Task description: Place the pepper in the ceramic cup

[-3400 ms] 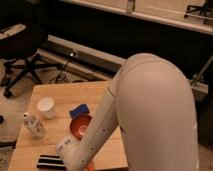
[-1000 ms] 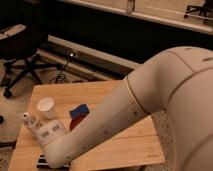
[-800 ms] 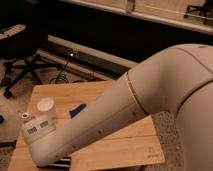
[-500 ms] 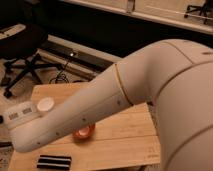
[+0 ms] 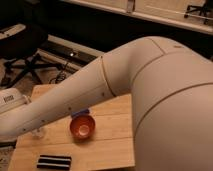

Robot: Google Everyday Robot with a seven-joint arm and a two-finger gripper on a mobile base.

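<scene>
My white arm sweeps across the wooden table from the right to the left edge of the camera view. Its wrist section reaches that edge, and the gripper lies partly beyond it, partly out of view and shut. The pepper is not visible. The ceramic cup is hidden, probably behind the arm.
An orange bowl sits mid-table just below the arm, with a blue object peeking out behind it. A black striped block lies near the front edge. The base of a clear bottle-like object shows at left. An office chair stands behind.
The arm has swung left and up across the table, covering the white cup and bottle and uncovering the orange bowl. The gripper has partly left the view.
</scene>
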